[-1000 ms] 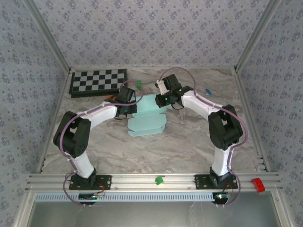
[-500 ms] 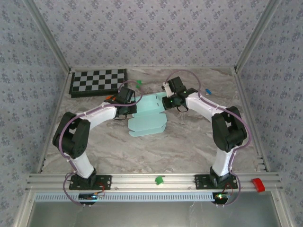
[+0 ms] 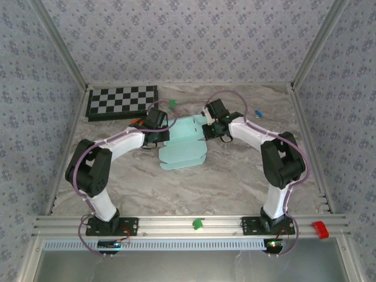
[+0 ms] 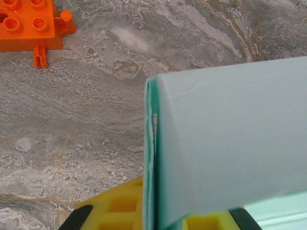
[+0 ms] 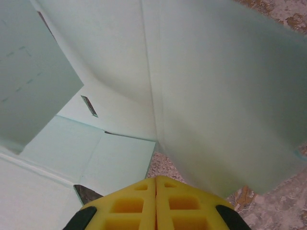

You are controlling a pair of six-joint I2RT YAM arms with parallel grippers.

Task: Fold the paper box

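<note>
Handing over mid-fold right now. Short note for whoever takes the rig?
Left gripper: jaws shut on an edge of the pale light-blue thin-card paper box.
Right gripper: jaws shut at the foot of a raised panel; a pinch can't be confirmed.
Box: on the marbled tabletop, between both grippers.
Done: some panels raised.
Left to do: near flaps lie flat; box unclosed.

Robot lab test cell, not home or shop. My left arm (image 3: pixel 117 143) and right arm (image 3: pixel 254 133) bolted to aluminium extrusion rail (image 3: pixel 170 223) at near edge of counter (image 3: pixel 223 182). Extrusion posts (image 3: pixel 316 44) frame booth. Floral-print panels (image 3: pixel 188 41) serve as walls. Counter is marble-print. Black-and-white checkerboard (image 3: pixel 122 101) in far left corner. Loose toy bricks: orange (image 4: pixel 29 24), green (image 3: pixel 198 224). Cables loop along my arms.
</note>
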